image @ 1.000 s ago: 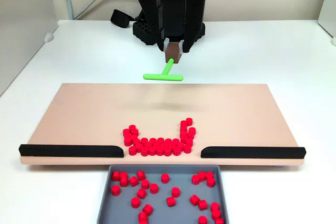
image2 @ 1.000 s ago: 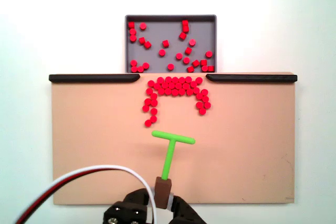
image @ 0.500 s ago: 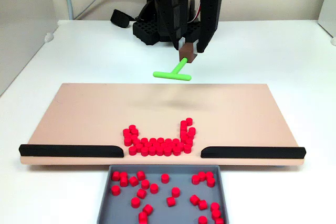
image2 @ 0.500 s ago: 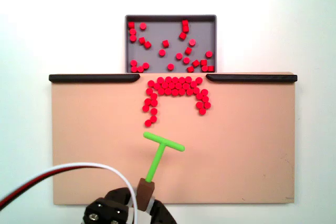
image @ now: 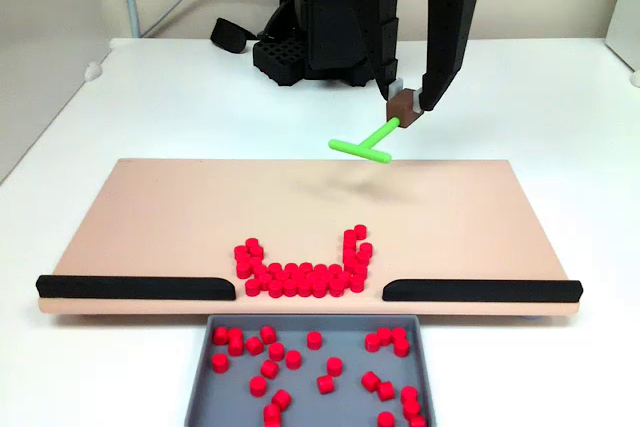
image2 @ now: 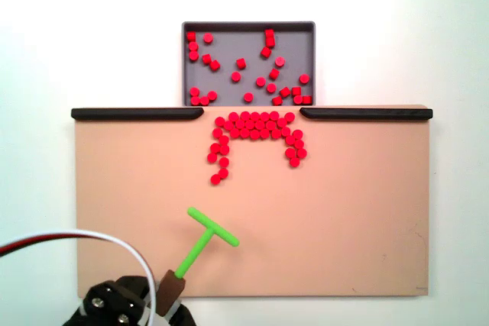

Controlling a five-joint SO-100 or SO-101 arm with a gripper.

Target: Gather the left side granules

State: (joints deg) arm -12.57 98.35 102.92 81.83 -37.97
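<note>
Above the board's (image2: 367, 219) arm-side edge, the green T-shaped pusher (image2: 203, 236) is pinched by its brown handle in the pincer (image: 408, 105). Up-right of its crossbar, in the top-down fixed view, the granules (image2: 254, 140) are clustered at the gap before the gray tray (image2: 248, 27).

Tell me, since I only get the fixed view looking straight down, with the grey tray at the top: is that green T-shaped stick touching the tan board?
Observer: No. In the fixed view facing the arm, the green pusher stick hangs in the air near the far edge of the tan board, clear of its surface.
Operator: What is holding it up there?
Observer: The black arm's claw is shut on the brown block at the stick's end. The stick slopes down from there, with its crossbar lowest, well short of the red granules.
</note>
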